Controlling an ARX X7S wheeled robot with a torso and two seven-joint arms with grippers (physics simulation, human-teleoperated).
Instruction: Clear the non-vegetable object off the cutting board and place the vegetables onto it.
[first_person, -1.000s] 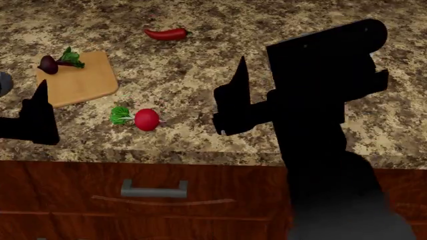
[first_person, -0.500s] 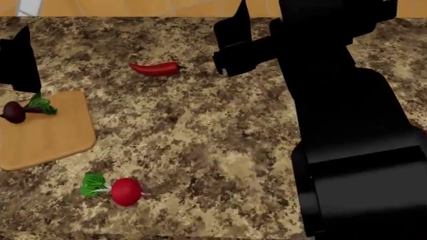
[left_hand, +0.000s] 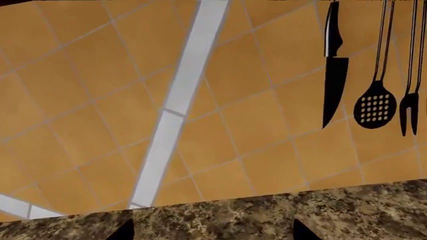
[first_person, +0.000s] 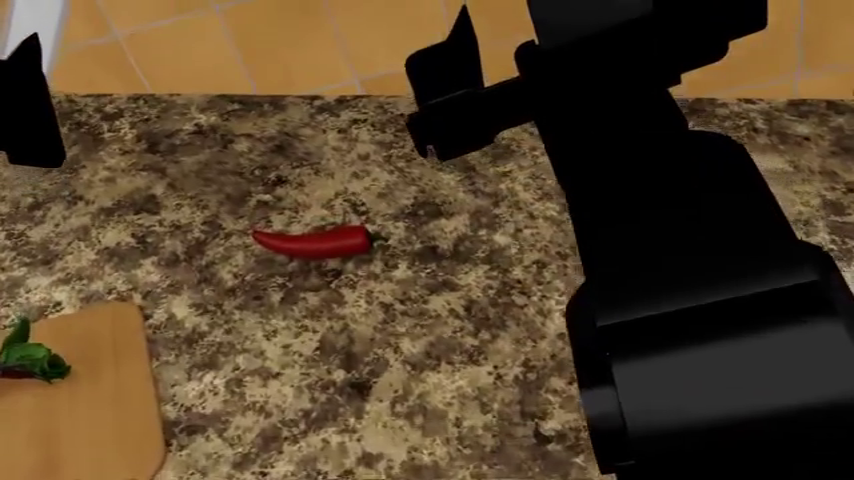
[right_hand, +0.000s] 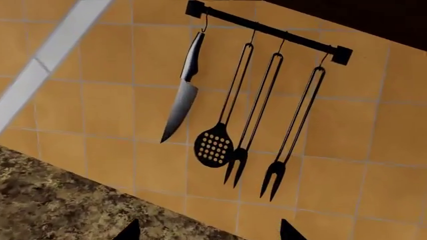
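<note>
Black right tool (first_person: 441, 95) raised, prongs parted, empty; left tool (first_person: 30, 100) likewise. Slim glossy red chili (first_person: 314, 241) lies at 7 o'clock on speckled granite worktop (first_person: 441, 330). Likely light, slick, firm: pinch mid-body. Tan wooden cutting board (first_person: 94, 410) farther, 8 o'clock.

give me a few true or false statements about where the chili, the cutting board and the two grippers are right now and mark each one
1. The red chili lies on the granite counter, off the cutting board. True.
2. The right gripper holds the chili. False: its fingertips are spread with nothing between them.
3. Green leaves rest on the board's edge in the head view. True.
4. The left gripper is shut on a knife. False: the knife hangs on the tiled wall, and the fingertips are apart.
</note>
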